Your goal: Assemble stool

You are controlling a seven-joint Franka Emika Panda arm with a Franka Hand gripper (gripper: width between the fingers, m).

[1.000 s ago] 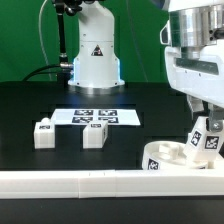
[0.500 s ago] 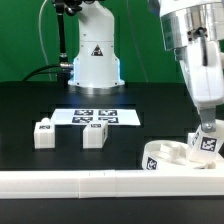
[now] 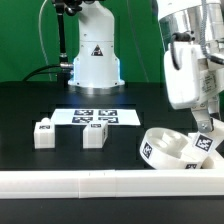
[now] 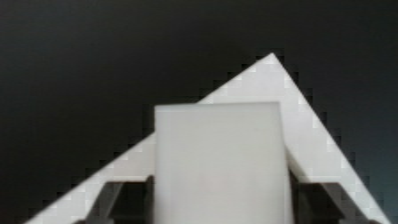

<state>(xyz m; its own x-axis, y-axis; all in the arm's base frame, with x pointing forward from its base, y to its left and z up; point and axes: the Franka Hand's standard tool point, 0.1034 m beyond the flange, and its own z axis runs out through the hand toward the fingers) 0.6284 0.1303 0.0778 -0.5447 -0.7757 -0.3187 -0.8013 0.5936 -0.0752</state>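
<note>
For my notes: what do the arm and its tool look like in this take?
The arm is glossy white with grey seams. In the background is a rounded white column bearing a black triangular mark, with a black cable beside it. The tool has dark fingers.

In the exterior view, the top and right edges are cutting off the arm (image 3: 186, 60), so its upper links are not showing. The gripper (image 3: 205, 124) is showing large enough to make out a finger. The held leg (image 3: 204, 143) is covering part of the seat (image 3: 163, 148), and the L-shaped rail (image 3: 90, 181) is hiding the seat's lower rim and running off both side edges. Tags on the loose leg (image 3: 42, 133) at the exterior view's left and on its neighbour leg (image 3: 93, 133) are appearing too small to read. The wrist view is coming through blurred. There the held leg (image 4: 217, 165) is being cropped by the picture's edge and is hiding all but slivers of the fingers (image 4: 118, 203). The pale wedge (image 4: 267, 100) behind it is not showing enough to identify.
</note>
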